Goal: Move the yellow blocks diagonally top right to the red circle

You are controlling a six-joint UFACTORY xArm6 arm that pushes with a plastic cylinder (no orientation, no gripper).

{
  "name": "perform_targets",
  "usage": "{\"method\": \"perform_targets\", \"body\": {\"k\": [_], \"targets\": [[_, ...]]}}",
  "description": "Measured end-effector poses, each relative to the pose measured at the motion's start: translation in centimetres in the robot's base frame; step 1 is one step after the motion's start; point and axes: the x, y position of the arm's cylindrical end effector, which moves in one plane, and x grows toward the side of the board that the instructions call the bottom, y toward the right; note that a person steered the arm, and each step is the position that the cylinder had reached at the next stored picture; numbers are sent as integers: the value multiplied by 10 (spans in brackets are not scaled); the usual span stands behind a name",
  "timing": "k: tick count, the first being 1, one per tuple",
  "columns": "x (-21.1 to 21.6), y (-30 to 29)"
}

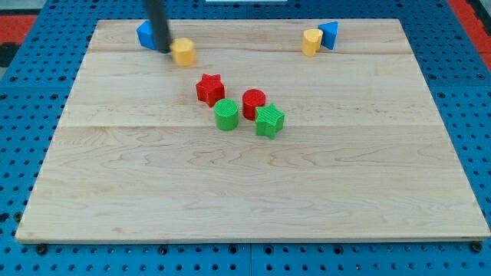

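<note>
My tip (pixel 163 48) stands at the board's top left, just left of a yellow hexagon block (pixel 183 52) and touching or nearly touching it. A blue cube (pixel 144 34) sits behind the rod, partly hidden. A second yellow block (pixel 311 42) sits at the top right, against a blue triangular block (pixel 329 34). The red circle (pixel 254 103) lies near the board's middle, with a red star (pixel 209 89) to its left.
A green cylinder (pixel 226 115) and a green star-like block (pixel 269 121) sit just below the red blocks. The wooden board (pixel 245 192) lies on a blue pegboard.
</note>
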Motion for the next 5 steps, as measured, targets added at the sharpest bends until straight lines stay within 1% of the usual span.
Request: {"method": "perform_targets", "body": {"k": [1, 2, 3, 4, 5], "targets": [[21, -10], [44, 7], [16, 86], [10, 144], [38, 103]]}}
